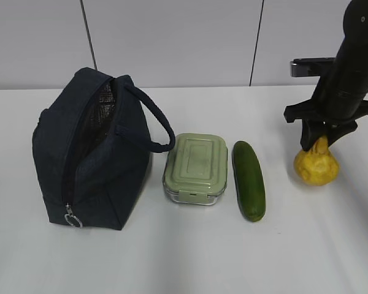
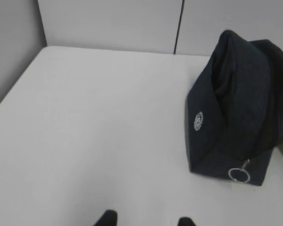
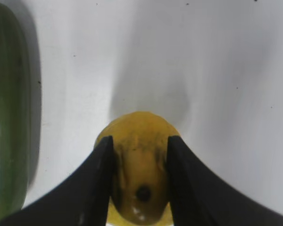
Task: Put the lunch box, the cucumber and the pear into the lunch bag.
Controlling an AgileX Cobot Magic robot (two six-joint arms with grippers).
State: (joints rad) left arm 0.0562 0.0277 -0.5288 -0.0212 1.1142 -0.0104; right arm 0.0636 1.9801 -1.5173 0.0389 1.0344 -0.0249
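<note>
The yellow pear (image 1: 317,166) stands upright at the right of the white table. My right gripper (image 1: 319,139) comes down on it from above and is shut on its narrow neck. In the right wrist view the black fingers (image 3: 96,179) press both sides of the pear (image 3: 139,123). The dark green cucumber (image 1: 249,179) lies left of the pear and also shows in the right wrist view (image 3: 7,117). The lunch box (image 1: 196,166) with its sage-green lid is next to the cucumber. The navy lunch bag (image 1: 92,159) stands at the left, unzipped. My left gripper (image 2: 146,221) is open and empty, off to the bag's (image 2: 231,108) left.
The bag's loop handle (image 1: 159,125) arches toward the lunch box. Its silver ring pull (image 1: 72,219) hangs at the front bottom corner and shows in the left wrist view (image 2: 238,175). A grey panelled wall (image 1: 172,37) runs behind the table.
</note>
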